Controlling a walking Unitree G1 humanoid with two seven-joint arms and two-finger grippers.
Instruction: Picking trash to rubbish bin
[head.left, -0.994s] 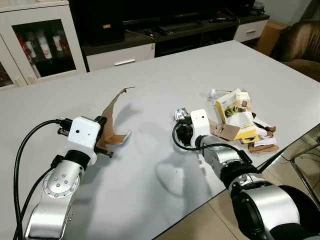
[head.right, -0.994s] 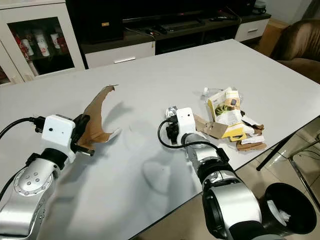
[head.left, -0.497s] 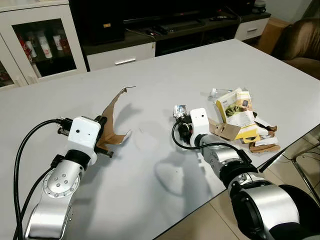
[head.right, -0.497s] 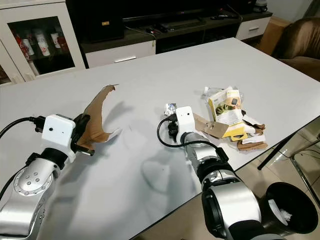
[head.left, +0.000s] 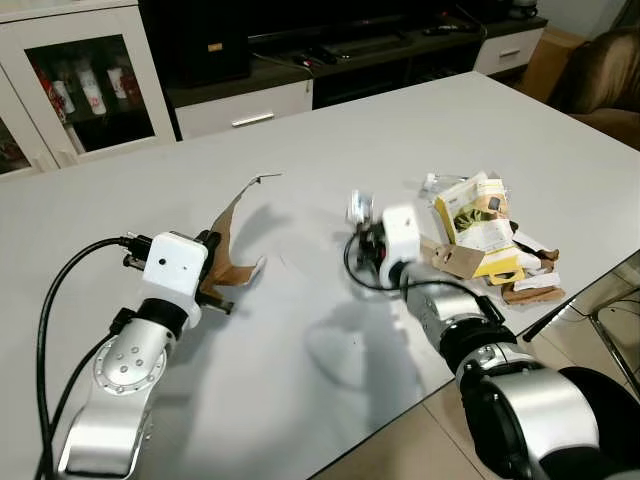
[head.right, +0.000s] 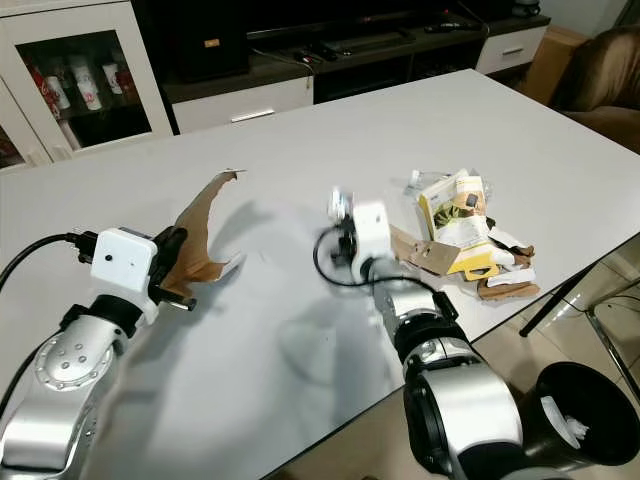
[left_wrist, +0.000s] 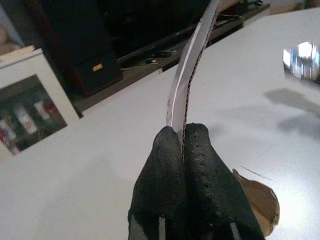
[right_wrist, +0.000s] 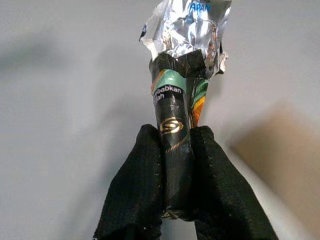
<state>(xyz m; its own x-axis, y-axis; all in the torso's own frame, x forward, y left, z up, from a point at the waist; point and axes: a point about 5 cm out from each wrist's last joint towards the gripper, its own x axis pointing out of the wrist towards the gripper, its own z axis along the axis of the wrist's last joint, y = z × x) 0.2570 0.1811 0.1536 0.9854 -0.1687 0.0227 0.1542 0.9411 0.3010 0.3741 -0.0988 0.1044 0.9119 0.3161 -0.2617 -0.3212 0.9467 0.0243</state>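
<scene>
My left gripper (head.left: 208, 272) is shut on a torn strip of brown cardboard (head.left: 228, 225) that curves up over the white table (head.left: 320, 140); the left wrist view shows the cardboard strip (left_wrist: 187, 85) edge-on between the black fingers (left_wrist: 200, 185). My right gripper (head.left: 362, 238) is shut on a crumpled foil snack wrapper (head.left: 357, 207), lifted above the table's middle. In the right wrist view the dark wrapper (right_wrist: 175, 125) with its silver top stands pinched between the fingers (right_wrist: 220, 195). A black rubbish bin (head.right: 588, 420) stands on the floor at the table's right corner.
A heap of trash (head.left: 490, 240), a yellow carton, cardboard scraps and wrappers, lies on the table right of my right gripper. A glass cabinet (head.left: 85, 90) and a dark TV stand (head.left: 330, 50) line the far wall. A brown armchair (head.left: 600, 80) sits far right.
My right gripper has lifted the foil wrapper up off the table and a little away from me. The left arm holds its cardboard strip as before.
</scene>
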